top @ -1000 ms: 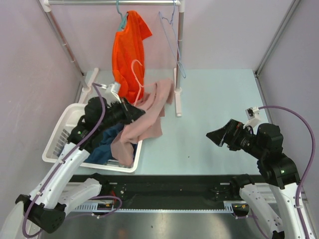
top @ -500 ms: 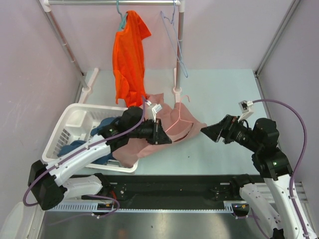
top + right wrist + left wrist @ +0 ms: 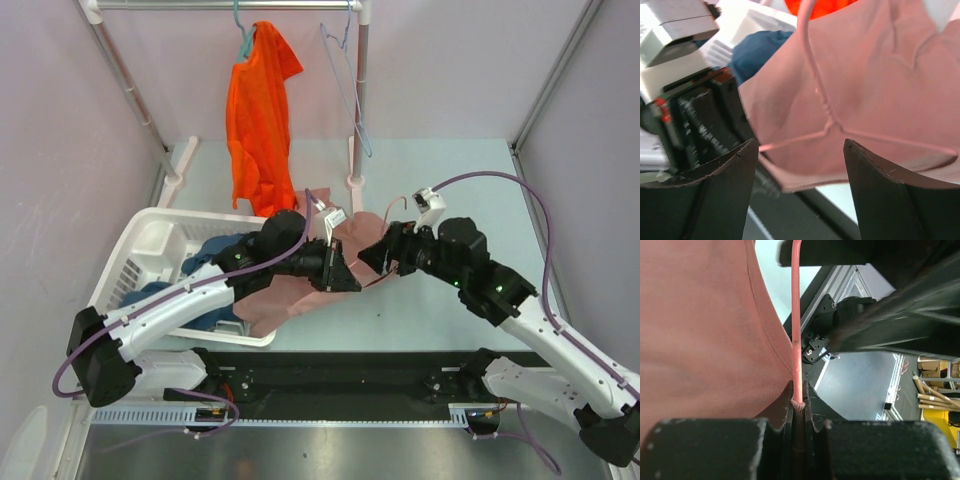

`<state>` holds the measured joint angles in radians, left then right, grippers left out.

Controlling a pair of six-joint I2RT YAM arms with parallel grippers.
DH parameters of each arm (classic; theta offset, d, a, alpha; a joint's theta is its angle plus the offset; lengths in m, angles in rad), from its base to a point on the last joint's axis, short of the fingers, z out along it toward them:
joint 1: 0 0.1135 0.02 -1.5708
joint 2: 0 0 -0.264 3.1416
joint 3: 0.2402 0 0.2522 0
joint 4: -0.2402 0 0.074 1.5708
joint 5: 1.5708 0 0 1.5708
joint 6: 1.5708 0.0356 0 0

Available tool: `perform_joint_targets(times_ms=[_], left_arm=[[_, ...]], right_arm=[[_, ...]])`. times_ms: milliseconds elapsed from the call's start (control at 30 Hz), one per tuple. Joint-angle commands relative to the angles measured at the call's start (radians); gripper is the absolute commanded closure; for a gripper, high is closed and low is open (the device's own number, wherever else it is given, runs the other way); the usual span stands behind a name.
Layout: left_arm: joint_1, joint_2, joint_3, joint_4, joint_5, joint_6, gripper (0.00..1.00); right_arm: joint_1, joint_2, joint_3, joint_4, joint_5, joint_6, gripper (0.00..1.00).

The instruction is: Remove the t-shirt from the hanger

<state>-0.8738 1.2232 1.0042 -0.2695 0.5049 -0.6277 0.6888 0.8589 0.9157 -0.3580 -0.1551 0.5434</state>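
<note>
Step in hand: strip the pink t-shirt (image 3: 290,297) off its hanger (image 3: 796,315). In the top view both sit mid-frame, at the right edge of the basket (image 3: 140,235). We judge the right gripper (image 3: 799,155) should close on the hanger's neck, then pull away from the left gripper (image 3: 797,412). That one is pressed together, pinching the hanger wire. The right gripper's jaws are spread, straddling shirt and hanger neck; we cannot confirm contact.

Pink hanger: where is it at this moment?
The pink hanger lies mid-table in the top view, on the pink t-shirt, its wire clamped in the left gripper, facing the open right gripper.
</note>
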Motion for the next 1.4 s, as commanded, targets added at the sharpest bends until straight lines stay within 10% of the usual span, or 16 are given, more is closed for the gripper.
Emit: perform_joint_targets(times_ms=[0,700,900,1000,1167,1367], left_arm=[[-0.017,-0.022,0.047,0.047,0.037,0.016,1.0],[-0.022,-0.063,0.024,0.044,0.052,0.022,1.0],[-0.022,-0.082,0.028,0.036,0.041,0.026,1.0],[-0.022,-0.094,0.017,0.027,0.011,0.032,0.76],[-0.022,-0.154,-0.021,-0.028,-0.063,0.092,0.34],[-0.021,-0.224,-0.073,-0.128,-0.151,0.146,0.26]], right_arm=[[0.074,0.031,0.04,0.097,0.265,-0.065,0.28],[0.118,0.075,0.114,0.089,0.313,-0.095,0.36],[0.133,0.108,0.077,0.146,0.377,-0.092,0.73],[0.141,0.091,0.077,0.133,0.457,-0.091,1.0],[0.132,0.011,0.112,0.01,0.58,-0.077,1.0],[0.083,-0.107,0.13,-0.11,0.644,-0.054,1.0]])
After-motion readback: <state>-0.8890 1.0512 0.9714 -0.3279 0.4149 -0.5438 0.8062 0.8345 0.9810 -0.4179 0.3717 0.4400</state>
